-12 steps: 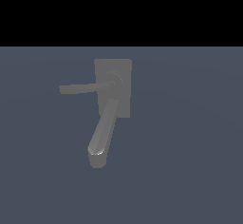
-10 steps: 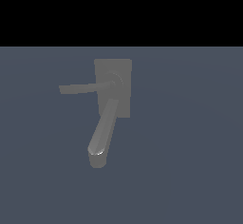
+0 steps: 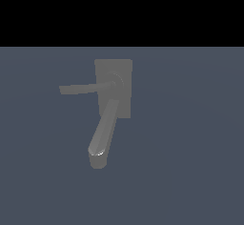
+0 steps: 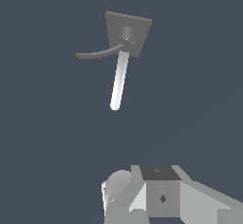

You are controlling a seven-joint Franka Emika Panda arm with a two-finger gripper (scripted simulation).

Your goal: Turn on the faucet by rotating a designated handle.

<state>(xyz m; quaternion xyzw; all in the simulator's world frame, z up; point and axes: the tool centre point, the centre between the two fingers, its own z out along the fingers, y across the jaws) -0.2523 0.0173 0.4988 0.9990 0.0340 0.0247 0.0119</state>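
Observation:
The grey faucet point(image 3: 123, 71) stands on a dark blue-grey floor; its rectangular block point(image 4: 140, 28) is seen from above in the wrist view. Its thick round-ended spout point(image 3: 103, 137) point(image 4: 118, 83) slopes down towards the viewer in the exterior view. The handle point(image 3: 81, 88) point(image 4: 97, 53), a thin flat bar, juts from the round hub towards the exterior view's left. Nothing touches it. Blocky grey and white parts of my hand point(image 4: 161, 194) show in the wrist view, well away from the faucet. I cannot make out separate fingers there. The exterior view shows no arm.
A plain dark floor point(image 3: 190, 171) surrounds the faucet, with a black background point(image 3: 122, 9) beyond its far edge. No other objects show.

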